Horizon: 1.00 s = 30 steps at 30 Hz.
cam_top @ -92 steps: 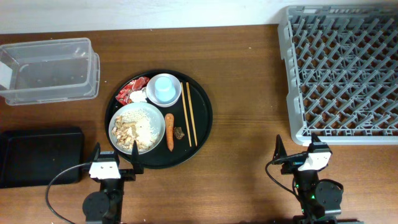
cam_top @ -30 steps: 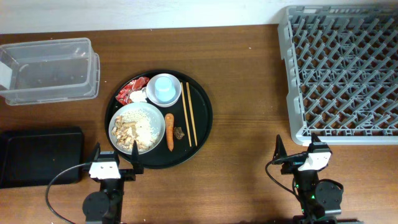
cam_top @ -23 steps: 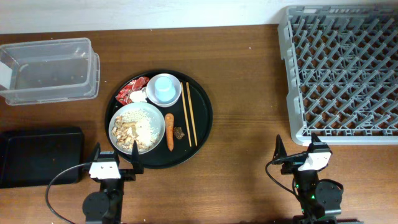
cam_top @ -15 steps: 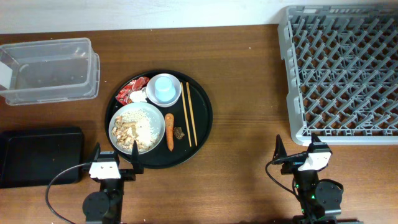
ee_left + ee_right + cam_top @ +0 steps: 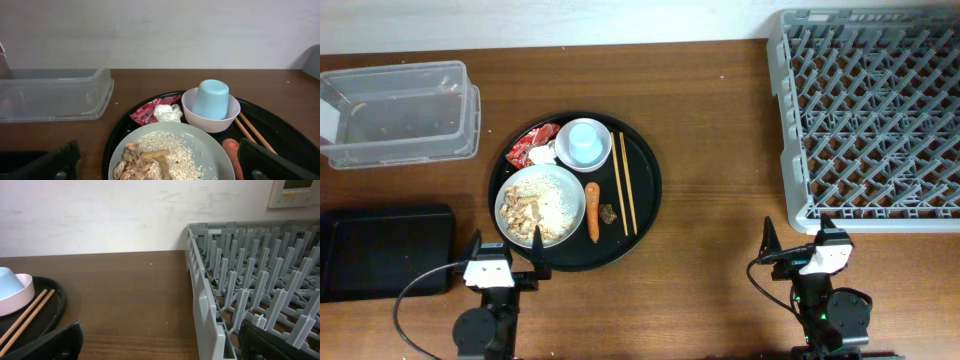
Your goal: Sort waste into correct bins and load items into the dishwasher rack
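On the round black tray a white plate holds rice scraps. Beside it lie the orange carrot, the brown bit and the chopsticks. The pale blue cup sits upside down in the white bowl, next to the red wrapper and the tissue. My left gripper is open just in front of the plate. My right gripper is open near the grey rack's front left corner.
The clear tub stands at the back left and the black bin at the front left. A strip of bare wood table lies between the tray and the rack. A white wall runs along the back.
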Motion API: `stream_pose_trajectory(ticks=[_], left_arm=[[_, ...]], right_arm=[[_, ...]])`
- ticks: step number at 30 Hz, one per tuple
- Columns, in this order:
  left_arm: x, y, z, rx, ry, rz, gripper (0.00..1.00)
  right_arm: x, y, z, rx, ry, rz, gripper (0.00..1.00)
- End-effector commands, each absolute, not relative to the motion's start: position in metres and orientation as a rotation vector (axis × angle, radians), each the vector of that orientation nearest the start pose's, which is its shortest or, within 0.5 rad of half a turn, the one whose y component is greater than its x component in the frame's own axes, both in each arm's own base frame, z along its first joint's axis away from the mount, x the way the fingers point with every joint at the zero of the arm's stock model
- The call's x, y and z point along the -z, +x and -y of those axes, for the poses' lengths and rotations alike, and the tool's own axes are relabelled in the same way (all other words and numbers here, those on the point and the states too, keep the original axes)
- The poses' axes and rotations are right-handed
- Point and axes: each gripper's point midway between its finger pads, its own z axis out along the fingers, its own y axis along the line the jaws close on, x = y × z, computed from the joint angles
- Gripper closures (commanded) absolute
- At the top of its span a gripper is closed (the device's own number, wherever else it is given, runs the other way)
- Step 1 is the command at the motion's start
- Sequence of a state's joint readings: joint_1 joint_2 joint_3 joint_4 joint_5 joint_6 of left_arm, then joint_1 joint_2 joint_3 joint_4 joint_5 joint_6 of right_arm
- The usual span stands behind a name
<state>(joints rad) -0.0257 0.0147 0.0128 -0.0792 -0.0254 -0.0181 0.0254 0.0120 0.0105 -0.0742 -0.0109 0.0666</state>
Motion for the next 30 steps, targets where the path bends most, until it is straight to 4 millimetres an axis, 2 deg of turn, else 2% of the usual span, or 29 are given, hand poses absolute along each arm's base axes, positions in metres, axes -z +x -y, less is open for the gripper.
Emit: stream_pose_trajectory(ticks=[1,5,8,12,15,22,24,26,30], left_arm=[[-0.160,0.244,0.028,0.160,0.086,-1.638,0.01],[-0.186,0.235,0.063,0.332,0.239,-1.520,0.01],[-0.194,0.227,0.080,0.406,0.329,-1.479,0.01],[-0.200,0.224,0.083,0.421,0.353,-1.458,0.01],[-0.213,0.221,0.083,0.424,0.350,-1.454,0.01],[-0.218,0.226,0.078,0.453,0.273,-1.711,0.01],[-0.221,0.236,0.079,0.480,0.256,-1.830,0.01],[-0.225,0.250,0.089,0.540,0.318,-1.982,0.01],[-0.239,0.273,0.106,0.690,0.369,-2.113,0.00]], right_arm=[[-0.155,0.246,-0.004,-0.058,0.034,-1.651,0.02],[-0.155,0.246,-0.005,-0.059,0.034,-1.651,0.02],[-0.155,0.246,-0.005,-0.059,0.034,-1.651,0.02],[-0.155,0.246,-0.005,-0.059,0.034,-1.651,0.02],[-0.155,0.246,-0.005,-0.059,0.034,-1.651,0.02],[-0.155,0.246,-0.005,-0.059,0.034,-1.651,0.02],[-0.155,0.246,-0.005,-0.059,0.034,-1.651,0.01],[-0.155,0.246,-0.005,-0.059,0.034,-1.651,0.02],[-0.155,0.246,-0.005,-0.059,0.034,-1.651,0.02]])
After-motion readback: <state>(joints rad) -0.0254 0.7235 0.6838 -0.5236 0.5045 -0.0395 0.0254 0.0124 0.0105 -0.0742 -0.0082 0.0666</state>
